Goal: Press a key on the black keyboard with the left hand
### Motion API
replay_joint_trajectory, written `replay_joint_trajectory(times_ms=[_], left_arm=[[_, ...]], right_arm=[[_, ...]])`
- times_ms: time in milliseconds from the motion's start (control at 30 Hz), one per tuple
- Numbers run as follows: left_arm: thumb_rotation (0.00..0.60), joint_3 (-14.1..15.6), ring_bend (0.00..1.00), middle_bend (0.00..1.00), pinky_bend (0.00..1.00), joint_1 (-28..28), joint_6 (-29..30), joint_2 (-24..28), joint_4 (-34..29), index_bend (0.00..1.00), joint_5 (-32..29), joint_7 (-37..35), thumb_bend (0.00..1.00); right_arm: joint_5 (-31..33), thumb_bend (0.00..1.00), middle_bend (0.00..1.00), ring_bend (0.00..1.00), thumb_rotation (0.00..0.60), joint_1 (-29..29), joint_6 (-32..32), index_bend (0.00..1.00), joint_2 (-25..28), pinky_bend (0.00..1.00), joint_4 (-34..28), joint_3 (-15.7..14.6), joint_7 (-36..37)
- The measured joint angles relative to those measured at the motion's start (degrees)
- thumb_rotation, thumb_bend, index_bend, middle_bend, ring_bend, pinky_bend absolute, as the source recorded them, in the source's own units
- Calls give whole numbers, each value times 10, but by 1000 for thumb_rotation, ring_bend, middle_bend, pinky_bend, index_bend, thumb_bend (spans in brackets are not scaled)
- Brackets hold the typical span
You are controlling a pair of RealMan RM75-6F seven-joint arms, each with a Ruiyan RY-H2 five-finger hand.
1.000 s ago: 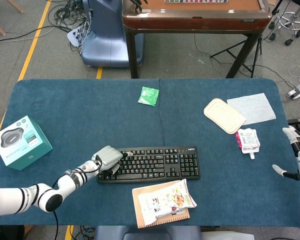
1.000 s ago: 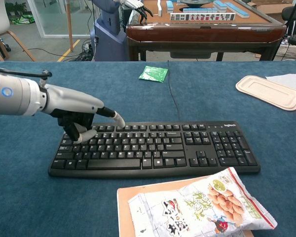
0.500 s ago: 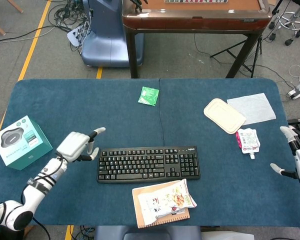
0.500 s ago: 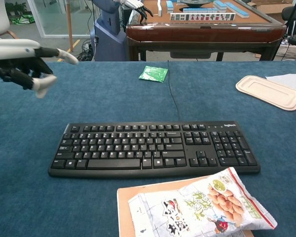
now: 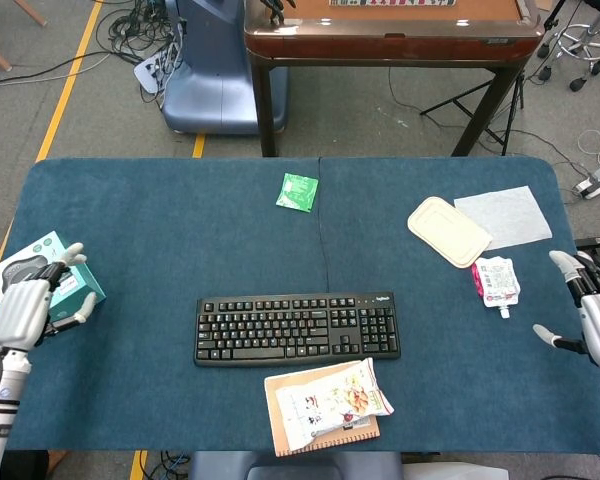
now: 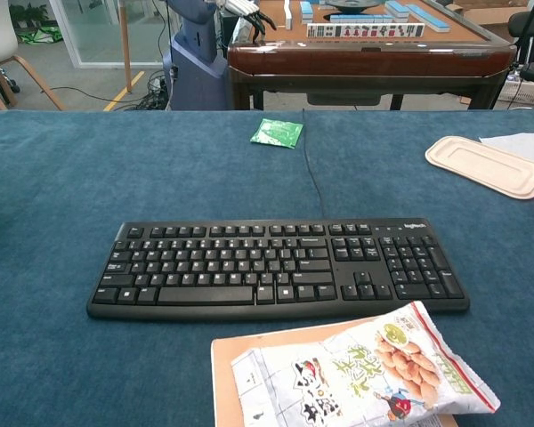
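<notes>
While the black keyboard lies untouched at lower centre of the frame, your left hand hangs at the left edge over a teal box, fingers spread, holding nothing; your right hand is likewise open at the right edge.

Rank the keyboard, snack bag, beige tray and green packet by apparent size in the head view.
1. keyboard
2. snack bag
3. beige tray
4. green packet
</notes>
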Motion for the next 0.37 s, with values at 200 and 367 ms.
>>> replay_joint_trajectory(times_ms=[200, 367], left_arm=[[230, 14, 226, 188, 267, 65, 55, 0, 6, 88, 36, -5, 314], [234, 24, 227, 188, 256, 98, 72, -2, 0, 88, 58, 18, 314]], right_arm=[[0, 105, 130, 84, 600, 3, -3, 53, 0, 68, -2, 1, -4], [-1, 106, 129, 84, 600, 7, -4, 53, 1, 68, -4, 2, -5]])
